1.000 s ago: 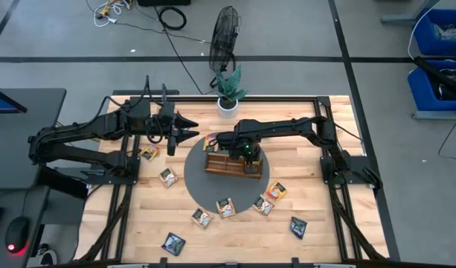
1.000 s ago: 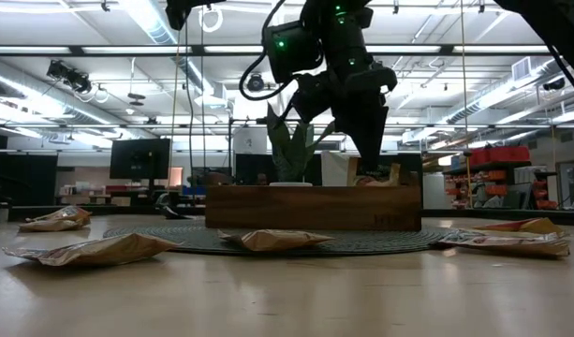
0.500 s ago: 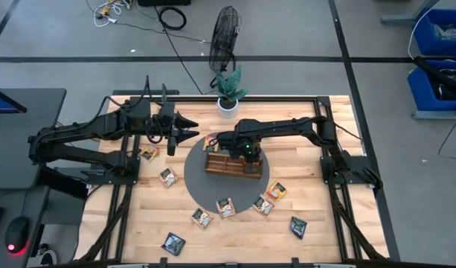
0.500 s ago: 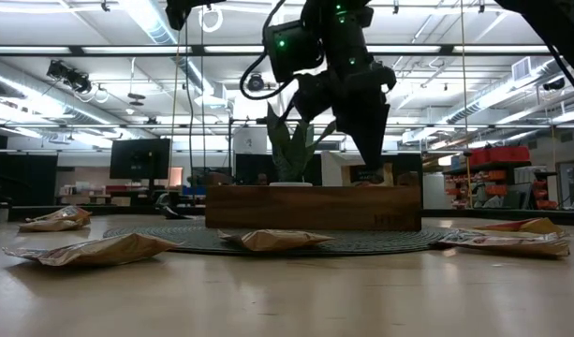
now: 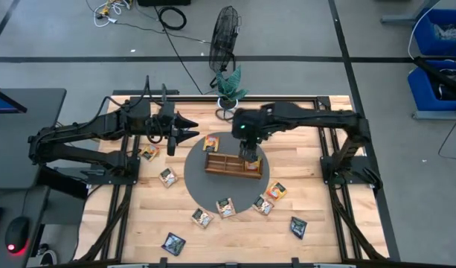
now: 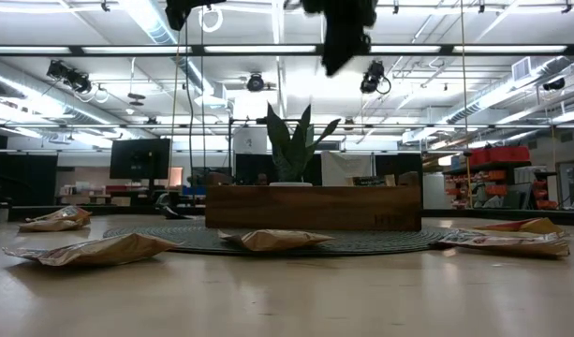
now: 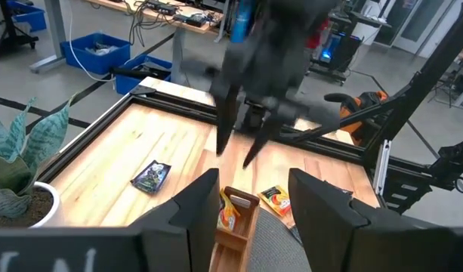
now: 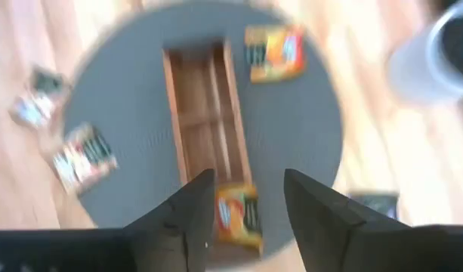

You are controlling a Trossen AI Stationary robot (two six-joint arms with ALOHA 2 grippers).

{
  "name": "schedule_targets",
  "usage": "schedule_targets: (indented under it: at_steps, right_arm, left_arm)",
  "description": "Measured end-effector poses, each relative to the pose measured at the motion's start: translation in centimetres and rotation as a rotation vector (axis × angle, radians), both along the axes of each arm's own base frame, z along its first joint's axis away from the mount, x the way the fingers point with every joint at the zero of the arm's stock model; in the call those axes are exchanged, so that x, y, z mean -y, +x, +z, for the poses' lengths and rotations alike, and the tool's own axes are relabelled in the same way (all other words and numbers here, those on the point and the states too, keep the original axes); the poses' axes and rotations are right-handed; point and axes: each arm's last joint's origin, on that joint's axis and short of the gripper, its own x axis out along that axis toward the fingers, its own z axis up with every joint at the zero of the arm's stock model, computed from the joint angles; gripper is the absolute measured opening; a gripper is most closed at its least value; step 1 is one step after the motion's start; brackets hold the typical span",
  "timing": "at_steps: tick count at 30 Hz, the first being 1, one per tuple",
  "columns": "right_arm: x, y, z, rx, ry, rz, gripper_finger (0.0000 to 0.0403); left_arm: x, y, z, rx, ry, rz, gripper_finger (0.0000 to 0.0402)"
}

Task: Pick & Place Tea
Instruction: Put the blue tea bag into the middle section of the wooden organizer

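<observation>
The tea sachets lie scattered. One orange sachet (image 8: pixel 235 215) lies in the right end of the wooden tray (image 5: pixel 229 164), and another (image 5: pixel 211 143) lies on the grey round mat (image 5: pixel 198 179) behind the tray's left end. Several more (image 5: pixel 225 207) lie on the table toward its near edge. My right gripper (image 8: pixel 246 219) hangs high above the tray's right end, pointing steeply down, open and empty; the low view shows it at the top (image 6: pixel 341 47). My left gripper (image 5: pixel 192 131) waits raised left of the mat, open and empty (image 7: pixel 254 219).
A potted green plant (image 5: pixel 229 93) stands at the table's far edge. A black frame borders the wooden table (image 5: pixel 302 149). Sachets (image 6: pixel 104 248) lie across the near part of the table.
My right gripper has opened and let go of the orange sachet, which dropped from upright into the tray's right end. The gripper then rose high above the tray and tipped. My left arm has kept still.
</observation>
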Motion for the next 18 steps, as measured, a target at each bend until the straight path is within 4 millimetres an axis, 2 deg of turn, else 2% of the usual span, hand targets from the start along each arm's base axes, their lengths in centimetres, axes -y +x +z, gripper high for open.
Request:
schedule_targets:
  at_steps: [4,8,11,18]
  right_arm:
    - [-0.1,-1.4,2.8,0.151,-0.031,-0.037,0.0153]
    - [-0.2,-2.9,3.5,0.298,-0.016,-0.094,0.0136]
    - [-0.3,-4.6,2.5,0.387,0.024,-0.149,0.0123]
    - [-0.4,-8.9,-2.0,0.507,0.176,-0.338,0.0111]
  left_arm:
    - [0.0,0.1,-0.1,-0.006,-0.001,0.000,0.0165]
    - [0.0,0.0,-0.2,-0.016,-0.005,0.015,0.0165]
    - [-0.1,0.0,-0.2,-0.016,-0.008,0.025,0.0165]
    - [-0.1,0.0,-0.2,-0.016,-0.008,0.025,0.0165]
